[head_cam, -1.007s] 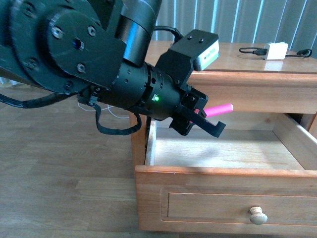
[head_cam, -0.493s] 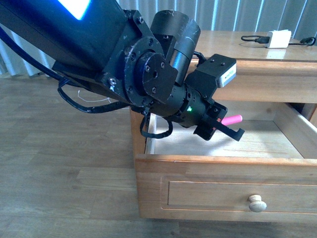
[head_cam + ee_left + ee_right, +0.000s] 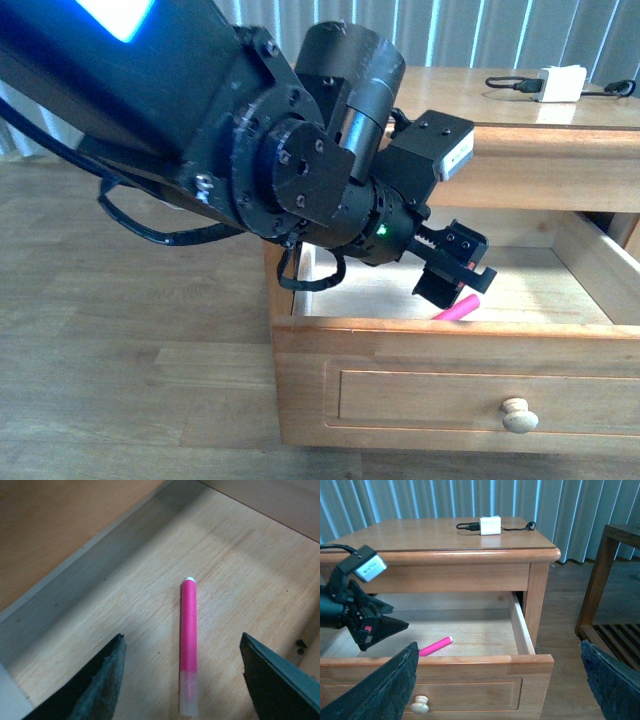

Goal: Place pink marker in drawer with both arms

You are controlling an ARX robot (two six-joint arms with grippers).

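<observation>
The pink marker (image 3: 455,307) lies flat on the pale floor of the open drawer (image 3: 400,336), near its front wall. In the left wrist view the marker (image 3: 188,630) rests free on the wood, its translucent cap end nearest the camera. My left gripper (image 3: 452,277) hovers just above it inside the drawer, open, with a finger on each side and neither touching it. From the right wrist view, the marker (image 3: 436,646) and the left gripper (image 3: 375,627) show inside the drawer (image 3: 520,625). My right gripper (image 3: 497,650) stands open in front of the drawer, holding nothing.
A white charger block (image 3: 560,83) with a black cable sits on the nightstand top. The drawer front carries a round pale knob (image 3: 515,413). A dark wooden shelf unit (image 3: 615,580) stands to the right of the nightstand, on wood flooring.
My left gripper dipped down into the drawer and opened. The marker left its fingers and now lies on the drawer floor.
</observation>
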